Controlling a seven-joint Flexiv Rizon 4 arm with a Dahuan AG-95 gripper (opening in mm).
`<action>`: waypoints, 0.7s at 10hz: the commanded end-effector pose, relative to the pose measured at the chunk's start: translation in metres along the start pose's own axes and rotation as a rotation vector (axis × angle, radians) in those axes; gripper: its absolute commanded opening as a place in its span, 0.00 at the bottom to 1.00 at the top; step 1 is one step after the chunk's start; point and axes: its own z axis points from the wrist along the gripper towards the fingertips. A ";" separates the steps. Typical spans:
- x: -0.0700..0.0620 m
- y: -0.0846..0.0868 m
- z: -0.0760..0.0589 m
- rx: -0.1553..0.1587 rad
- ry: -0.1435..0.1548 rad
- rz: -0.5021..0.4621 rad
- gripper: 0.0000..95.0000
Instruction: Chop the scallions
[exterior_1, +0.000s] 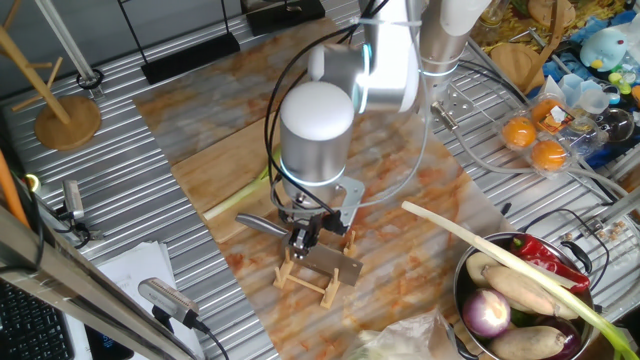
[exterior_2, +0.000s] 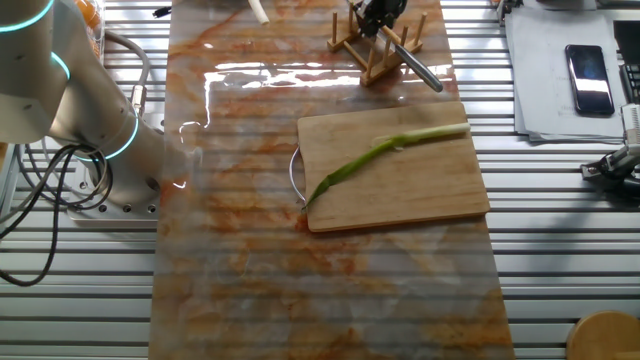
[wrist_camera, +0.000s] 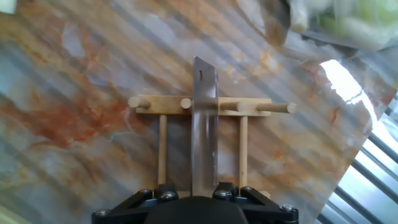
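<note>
The cleaver (wrist_camera: 204, 124) is kept edge-down in the wooden rack (wrist_camera: 211, 106) for an easy pick, the gripper (exterior_1: 303, 236) is lowered over it, finger closure not discernible, while a whole scallion is laid across the cutting board (exterior_2: 400, 190).

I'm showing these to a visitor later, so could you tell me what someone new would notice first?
Probably the gripper down at the wooden rack on the marbled mat, right at the cleaver standing there. Next, the whole scallion lying diagonally on the board, uncut. Then the bowl of vegetables at the table's edge.
</note>
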 end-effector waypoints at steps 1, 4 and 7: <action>0.000 0.001 0.001 0.000 0.000 -0.004 0.20; 0.001 0.007 0.009 0.006 -0.002 -0.024 0.20; 0.003 0.006 0.011 0.023 -0.003 -0.016 0.20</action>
